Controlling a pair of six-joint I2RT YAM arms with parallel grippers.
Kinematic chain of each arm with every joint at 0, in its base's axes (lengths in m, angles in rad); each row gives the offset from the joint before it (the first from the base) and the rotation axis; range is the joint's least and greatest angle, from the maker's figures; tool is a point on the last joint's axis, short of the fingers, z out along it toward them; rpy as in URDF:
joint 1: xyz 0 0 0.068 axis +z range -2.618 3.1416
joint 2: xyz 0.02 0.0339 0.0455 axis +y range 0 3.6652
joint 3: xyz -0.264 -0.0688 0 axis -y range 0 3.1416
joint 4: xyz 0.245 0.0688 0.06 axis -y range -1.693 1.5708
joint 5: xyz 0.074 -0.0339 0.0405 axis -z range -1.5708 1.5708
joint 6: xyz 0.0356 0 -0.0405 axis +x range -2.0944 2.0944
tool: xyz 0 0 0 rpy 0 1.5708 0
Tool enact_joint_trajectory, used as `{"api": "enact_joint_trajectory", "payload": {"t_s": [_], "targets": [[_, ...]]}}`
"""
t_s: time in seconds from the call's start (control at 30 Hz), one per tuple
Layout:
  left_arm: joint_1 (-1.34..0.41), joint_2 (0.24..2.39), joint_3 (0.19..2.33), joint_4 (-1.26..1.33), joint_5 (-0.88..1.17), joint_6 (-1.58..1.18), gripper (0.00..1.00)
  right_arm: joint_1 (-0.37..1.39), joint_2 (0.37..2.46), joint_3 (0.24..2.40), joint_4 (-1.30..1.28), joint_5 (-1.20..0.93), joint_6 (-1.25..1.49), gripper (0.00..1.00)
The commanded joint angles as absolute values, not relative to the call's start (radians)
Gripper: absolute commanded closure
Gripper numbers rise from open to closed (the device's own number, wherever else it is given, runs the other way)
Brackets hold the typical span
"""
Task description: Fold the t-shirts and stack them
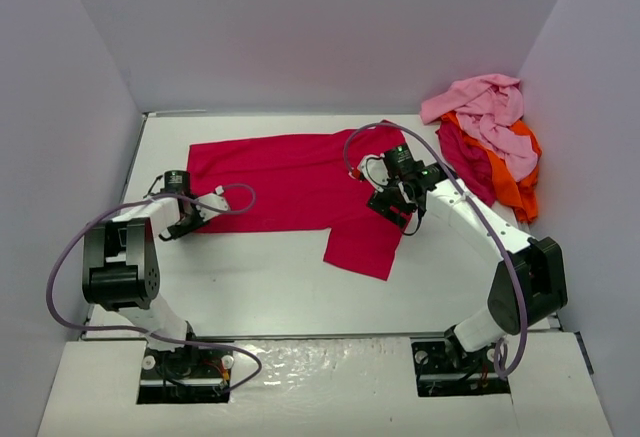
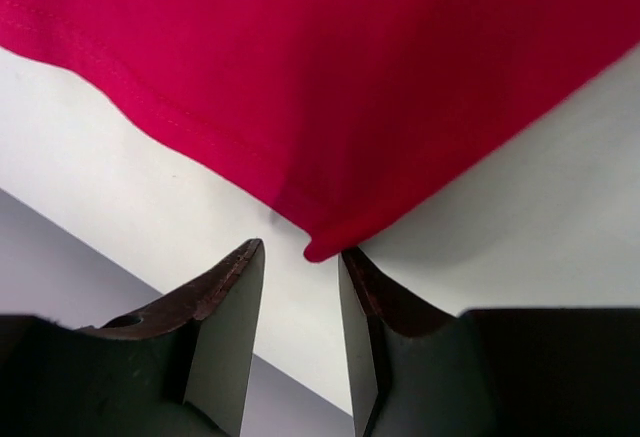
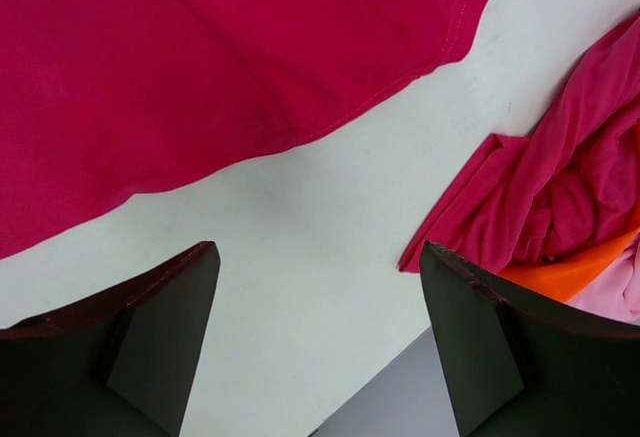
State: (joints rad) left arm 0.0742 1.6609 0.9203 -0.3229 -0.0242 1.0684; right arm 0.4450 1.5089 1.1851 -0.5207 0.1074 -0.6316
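Left gripper: its 2 fingers stand a narrow gap apart with nothing pinched. The tip of a cloth corner lies right at the mouth of the gap, level with the fingertips.
Left gripper place: low over the table close to its left edge, about halfway between the near and far edges, pointing toward the right.
Right gripper: spread wide and holding nothing, with bare surface between its 2 fingers.
Right gripper place: above the surface right of centre. It hangs over the right end of the spread shirt, not touching it.
Crimson-red t-shirt: lies flat across the far half of the surface, running from near the left edge to right of centre. The corner at the left gripper's mouth is its near left one. At its right end 1 panel reaches down toward the near edge. In the right wrist view its hemmed edge runs slanting across the top left.
Other t-shirts: 3 lie crumpled in 1 heap at the far right corner, against the right wall.
Light pink t-shirt: on top of the heap, at its far side.
Orange t-shirt: under the pink one, along the right edge.
Dark magenta t-shirt: on the heap's left side, the nearest of the 3 to the right gripper. A fold of it spills onto the bare surface.
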Motion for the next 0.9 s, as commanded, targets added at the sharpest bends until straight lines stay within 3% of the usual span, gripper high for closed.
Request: {"api": "enact_joint_trajectory", "payload": {"t_s": [0.0, 0.87], "targets": [[0.080, 1.693, 0.932, -0.256, -0.056, 1.115, 0.70, 0.440, 1.467, 1.179, -0.511, 0.097, -0.618, 0.22], [0.038, 1.588, 0.865, -0.328, 0.057, 1.112, 0.72, 0.442, 1.499, 1.172, -0.511, 0.109, -0.591, 0.20]]}}
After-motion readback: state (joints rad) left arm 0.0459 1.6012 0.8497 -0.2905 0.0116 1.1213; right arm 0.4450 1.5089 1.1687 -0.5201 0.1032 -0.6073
